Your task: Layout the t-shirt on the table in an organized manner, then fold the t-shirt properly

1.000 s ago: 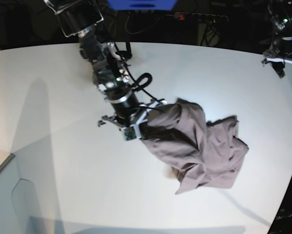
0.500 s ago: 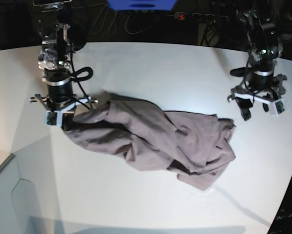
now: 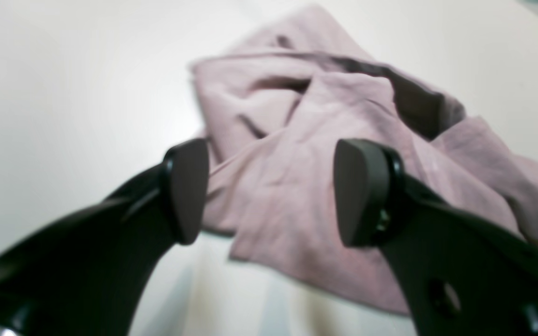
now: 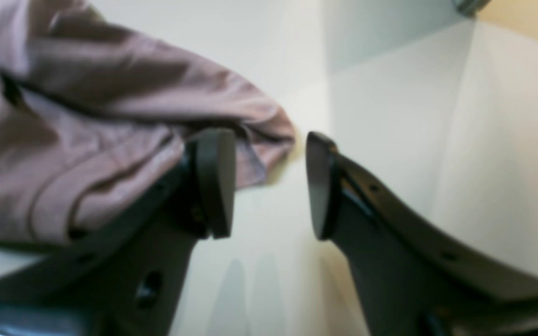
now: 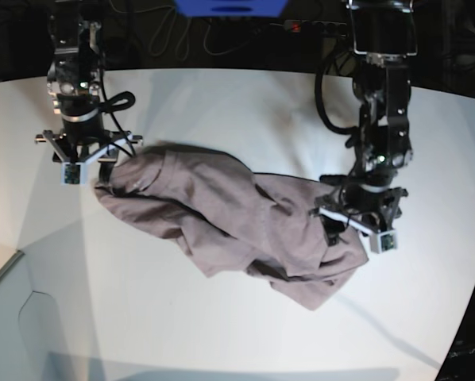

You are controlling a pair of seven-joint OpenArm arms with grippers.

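The mauve-grey t-shirt [image 5: 222, 214] lies crumpled and stretched out across the white table [image 5: 237, 103], from left to lower right. My right gripper [image 5: 90, 171] stands at the shirt's left end. In the right wrist view it [image 4: 269, 186] is open, with the shirt's edge [image 4: 110, 130] lying against one finger [image 4: 215, 182] and nothing pinched. My left gripper [image 5: 350, 226] hangs over the shirt's right end. In the left wrist view it [image 3: 271, 191] is wide open just above the wrinkled cloth [image 3: 297, 116], and I cannot tell whether it touches it.
A power strip [image 5: 325, 28] and cables run along the dark back edge, beside a blue object [image 5: 229, 6]. The table's curved edge [image 5: 468, 309] falls away at the lower right. A grey ledge [image 5: 3, 274] cuts in at the lower left.
My right gripper dragged the shirt's end leftwards and has now opened, letting the cloth go. The left arm has swung in from the far right onto the shirt's right end.
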